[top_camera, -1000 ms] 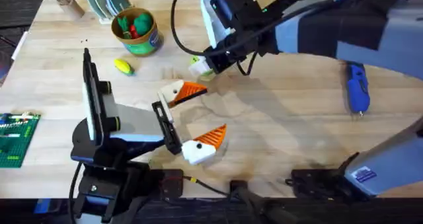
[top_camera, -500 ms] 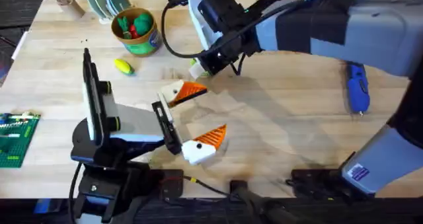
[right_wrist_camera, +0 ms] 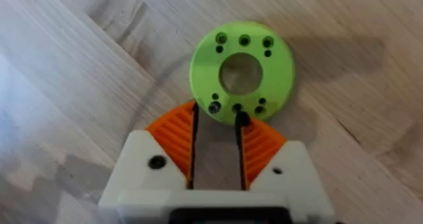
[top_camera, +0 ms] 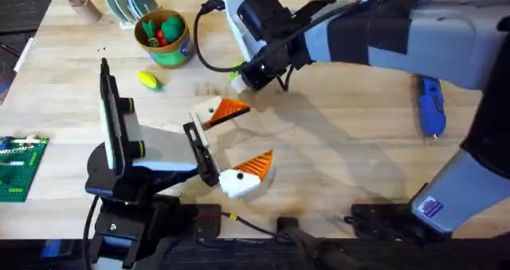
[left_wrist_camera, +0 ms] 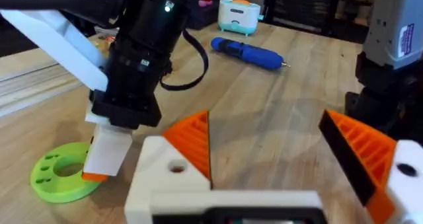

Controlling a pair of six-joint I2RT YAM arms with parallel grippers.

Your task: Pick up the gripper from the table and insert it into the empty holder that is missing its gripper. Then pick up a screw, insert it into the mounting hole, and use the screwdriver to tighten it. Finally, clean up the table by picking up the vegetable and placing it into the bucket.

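The first job looks done: both white plastic blocks (left_wrist_camera: 165, 178) of the left claw (top_camera: 253, 132) wear ribbed orange plastic tips (top_camera: 233, 107), and no loose orange tip lies on the pale wooden desk (top_camera: 343, 158). The left claw is spread wide and holds nothing. The screw job looks like the one going on now. The right claw (top_camera: 243, 79) reaches across to 12 o'clock from the left claw and hangs low over the flat bright-green plastic ring with little holes (right_wrist_camera: 242, 72). Its two orange pads (right_wrist_camera: 173, 135) are a little apart, right at the ring's near edge. Small dark bits sit in some of the holes - they may be screws, but they are too small to be sure, and nothing clear sits between the pads. I cannot tell if the round hole (left_wrist_camera: 176, 166) in the white block has a screw in it. The thick blue power screwdriver (top_camera: 430, 103) lies untouched at 3 o'clock on the desk. The clean-up is not started - the little yellow toy vegetable with a green end (top_camera: 148, 80) lies on the desk at 10 o'clock, just beside the small round green bucket with a tan rim (top_camera: 171, 53) but not in it.
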